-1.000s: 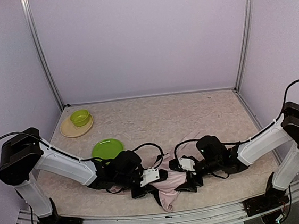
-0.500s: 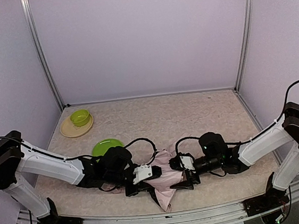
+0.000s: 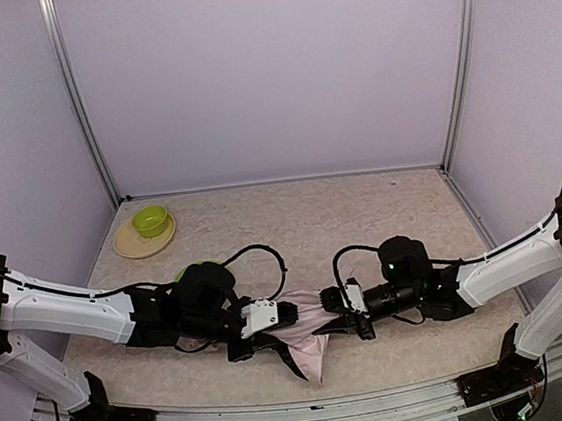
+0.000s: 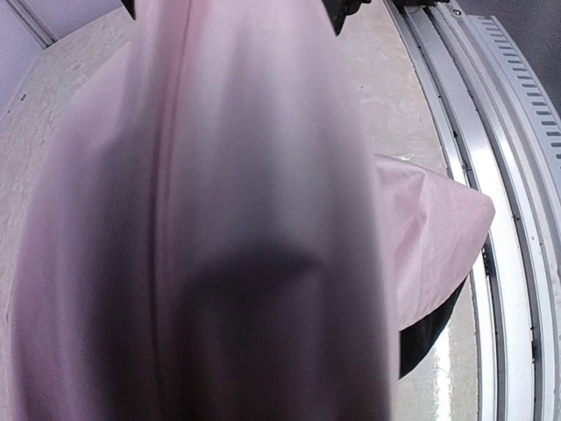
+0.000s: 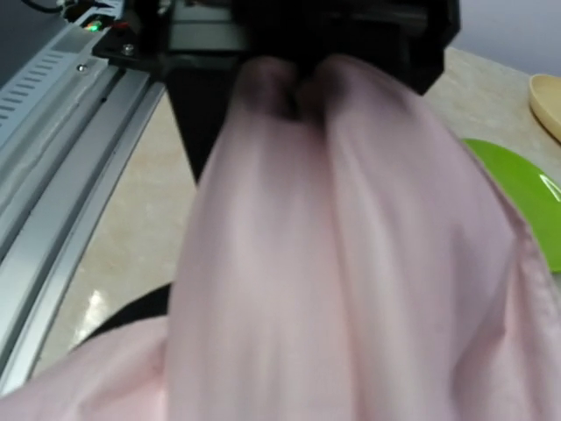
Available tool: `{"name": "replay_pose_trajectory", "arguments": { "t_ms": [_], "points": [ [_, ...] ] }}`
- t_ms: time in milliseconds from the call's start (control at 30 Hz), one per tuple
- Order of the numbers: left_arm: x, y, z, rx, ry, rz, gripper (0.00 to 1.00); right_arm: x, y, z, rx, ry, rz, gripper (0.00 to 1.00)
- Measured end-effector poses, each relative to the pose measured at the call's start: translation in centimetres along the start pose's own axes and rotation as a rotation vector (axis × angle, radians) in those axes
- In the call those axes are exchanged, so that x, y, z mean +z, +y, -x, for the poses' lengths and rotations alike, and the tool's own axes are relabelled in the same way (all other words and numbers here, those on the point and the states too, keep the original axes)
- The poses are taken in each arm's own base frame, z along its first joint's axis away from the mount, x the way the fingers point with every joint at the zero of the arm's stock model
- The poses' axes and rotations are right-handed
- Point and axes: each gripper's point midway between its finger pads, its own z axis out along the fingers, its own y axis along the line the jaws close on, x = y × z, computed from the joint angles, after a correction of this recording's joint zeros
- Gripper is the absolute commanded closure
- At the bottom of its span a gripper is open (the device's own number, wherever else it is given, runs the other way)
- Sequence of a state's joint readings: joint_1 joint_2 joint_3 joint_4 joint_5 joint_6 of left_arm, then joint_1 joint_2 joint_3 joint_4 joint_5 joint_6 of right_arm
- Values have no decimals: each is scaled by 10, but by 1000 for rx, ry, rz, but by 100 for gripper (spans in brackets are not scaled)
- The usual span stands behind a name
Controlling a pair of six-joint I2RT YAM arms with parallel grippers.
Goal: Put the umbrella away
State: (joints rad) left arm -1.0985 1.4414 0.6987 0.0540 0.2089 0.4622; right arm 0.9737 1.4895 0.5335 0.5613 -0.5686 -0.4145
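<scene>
The umbrella is a bundle of pale pink fabric with a black lining, stretched between my two grippers near the table's front edge, one flap hanging towards the rail. My left gripper is shut on its left end and my right gripper is shut on its right end. Pink fabric of the umbrella fills the left wrist view and hides that gripper's fingers. The right wrist view shows the umbrella running taut to the left gripper's black body, with the right fingers hidden.
A green plate lies just behind the umbrella; the left arm covers most of the green plate from above. A beige plate holding a green bowl stands at the back left. The aluminium front rail runs close by.
Both arms have stretched out straighter over the table. The right gripper, open a second ago, has closed on the umbrella's right end, and the fabric is now drawn into a narrower bundle.
</scene>
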Motion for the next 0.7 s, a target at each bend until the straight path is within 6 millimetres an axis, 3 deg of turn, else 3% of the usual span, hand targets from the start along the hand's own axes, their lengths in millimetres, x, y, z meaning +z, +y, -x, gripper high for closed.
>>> {"name": "replay_pose_trajectory", "arguments": {
  "t_ms": [133, 167, 367, 700],
  "points": [
    [-3, 4, 11, -8, -17, 15, 8, -8, -3, 9, -5, 2, -20, 100],
    [-4, 6, 15, -10, -24, 22, 2, -10, -4, 11, -7, 3, -29, 100],
    [-22, 25, 47, -46, -46, 76, 1, -23, -9, 17, -37, 29, -80, 100],
    [-83, 24, 152, 6, -258, 4, 1, -33, -14, 6, -157, 127, -118, 100]
  ]
}}
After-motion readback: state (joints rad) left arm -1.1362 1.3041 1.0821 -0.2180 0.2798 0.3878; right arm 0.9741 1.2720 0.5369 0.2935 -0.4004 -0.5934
